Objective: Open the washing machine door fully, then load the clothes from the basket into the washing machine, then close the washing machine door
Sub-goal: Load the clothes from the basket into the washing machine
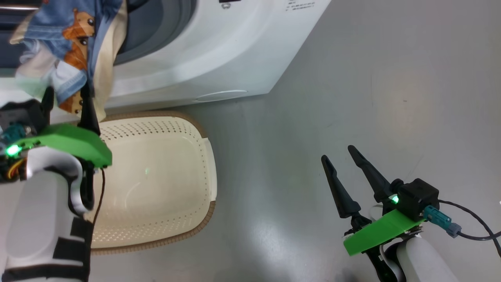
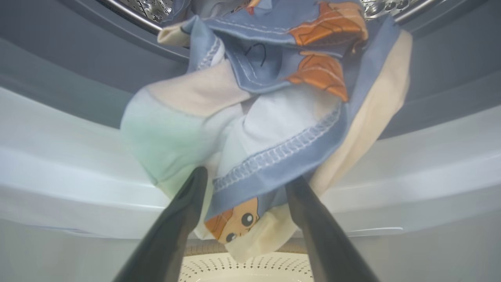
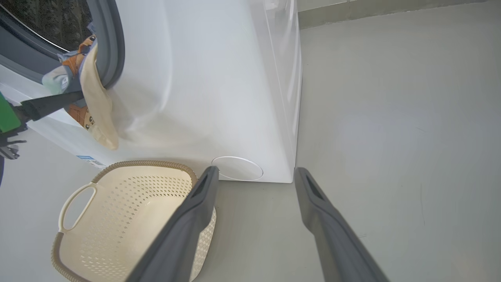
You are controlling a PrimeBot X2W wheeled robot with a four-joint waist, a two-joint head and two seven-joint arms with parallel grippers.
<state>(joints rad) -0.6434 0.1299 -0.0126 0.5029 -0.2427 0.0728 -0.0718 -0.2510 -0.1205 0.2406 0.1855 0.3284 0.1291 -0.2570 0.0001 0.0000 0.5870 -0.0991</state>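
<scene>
The clothes point(image 1: 74, 47), light-blue fabric with orange bears and a cream piece, hang out of the washing machine point(image 1: 195, 58) over its grey ring point(image 1: 164, 23). Their lower end dangles above the basket point(image 1: 213, 176), whose bare bottom shows. My left gripper point(image 1: 66, 92) is open just below the mouth. In the left wrist view the clothes point(image 2: 274, 117) droop between the spread fingers of that gripper point(image 2: 246, 176). My right gripper point(image 1: 337, 153) is open over the floor, right of the basket point(image 3: 117, 203). The mouth is uncovered; the washing machine door is out of view.
Grey floor point(image 1: 352, 78) stretches to the right of the machine and around my right gripper point(image 3: 256, 172). A round service flap point(image 3: 236, 168) sits low on the machine's white front point(image 3: 195, 78). The steel drum point(image 2: 148, 6) shows behind the clothes.
</scene>
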